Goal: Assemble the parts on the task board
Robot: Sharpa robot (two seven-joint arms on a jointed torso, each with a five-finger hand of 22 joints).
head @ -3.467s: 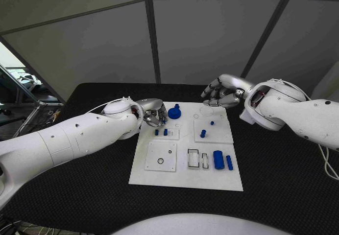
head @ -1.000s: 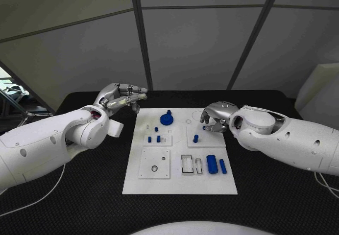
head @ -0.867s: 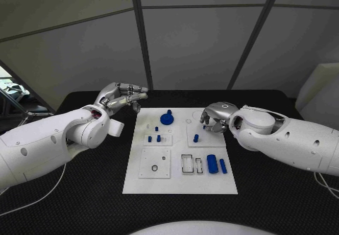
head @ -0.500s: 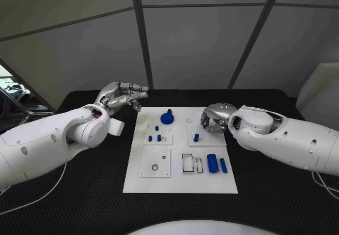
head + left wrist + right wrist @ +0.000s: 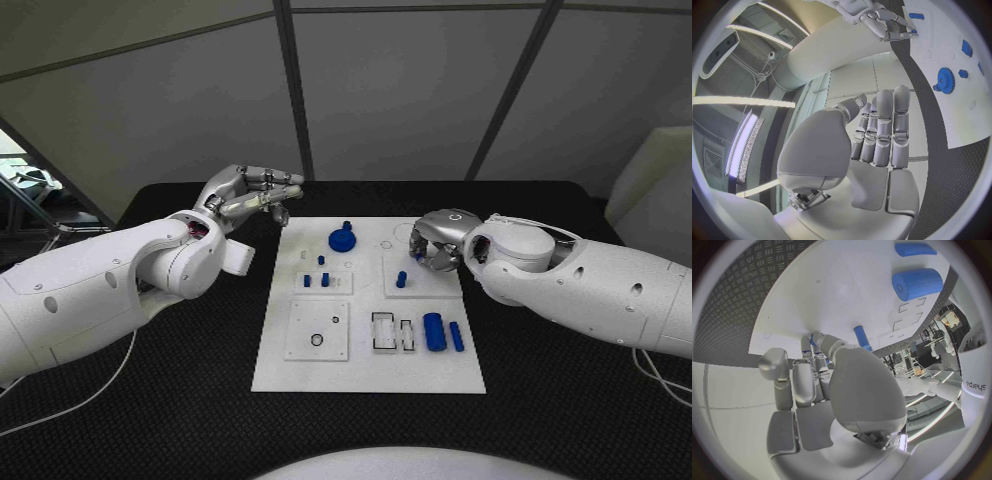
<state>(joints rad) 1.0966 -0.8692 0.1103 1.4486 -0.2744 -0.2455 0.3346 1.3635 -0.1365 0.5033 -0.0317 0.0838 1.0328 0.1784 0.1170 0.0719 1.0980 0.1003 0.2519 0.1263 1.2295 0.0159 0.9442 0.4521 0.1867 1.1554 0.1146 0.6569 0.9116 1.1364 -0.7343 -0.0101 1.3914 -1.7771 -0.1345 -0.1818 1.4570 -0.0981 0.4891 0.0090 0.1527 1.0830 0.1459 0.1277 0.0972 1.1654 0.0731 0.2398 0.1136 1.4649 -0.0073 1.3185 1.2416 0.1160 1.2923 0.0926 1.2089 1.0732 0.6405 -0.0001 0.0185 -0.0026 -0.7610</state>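
Right robot hand [image 5: 433, 250] now lower, fingers on blue peg [image 5: 423, 254].

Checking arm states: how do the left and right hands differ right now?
Left hand is raised off the task board beyond its far-left corner, fingers together, holding nothing. Right hand is down over the board's right side, fingers curled by a small blue peg; a grip isn't clear. Both are silver.

Open black bench [image 5: 577, 400] along the task board's [image 5: 361, 375] near edge and both long sides, blocked at its far right by the right hand [image 5: 433, 250] low over a small blue peg [image 5: 400, 280], with the left hand [image 5: 248, 195] raised off its far left corner.
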